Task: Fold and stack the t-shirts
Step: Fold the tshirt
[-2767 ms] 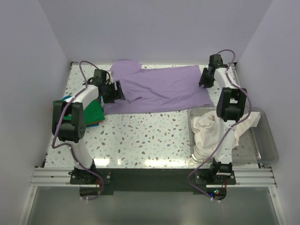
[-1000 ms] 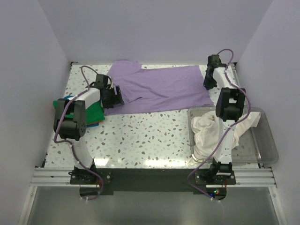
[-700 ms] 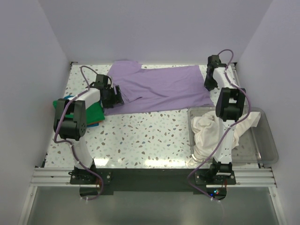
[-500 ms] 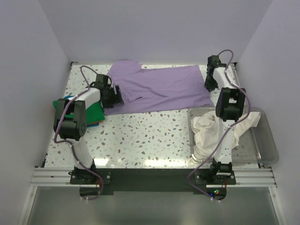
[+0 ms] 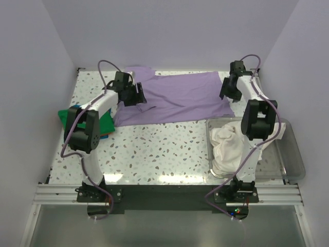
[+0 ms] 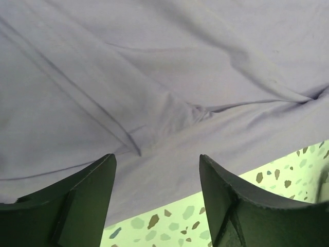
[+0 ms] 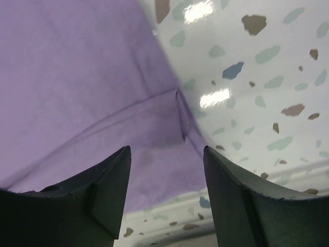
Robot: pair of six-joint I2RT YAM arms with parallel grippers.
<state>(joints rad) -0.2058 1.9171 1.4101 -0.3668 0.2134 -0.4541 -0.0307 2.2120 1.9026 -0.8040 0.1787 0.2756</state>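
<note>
Arms reposition over the lavender t-shirt
The left gripper has climbed from its near-left edge onto the sleeve; the right gripper hovers over its right hem. Both jaws are spread and empty; the shirt lies spread on the surface, partly folded.

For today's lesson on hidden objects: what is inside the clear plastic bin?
A crumpled cream white t-shirt lies in the clear plastic bin. The right arm crosses above it, hiding part of the cloth. Whether anything lies beneath the shirt cannot be seen.
</note>
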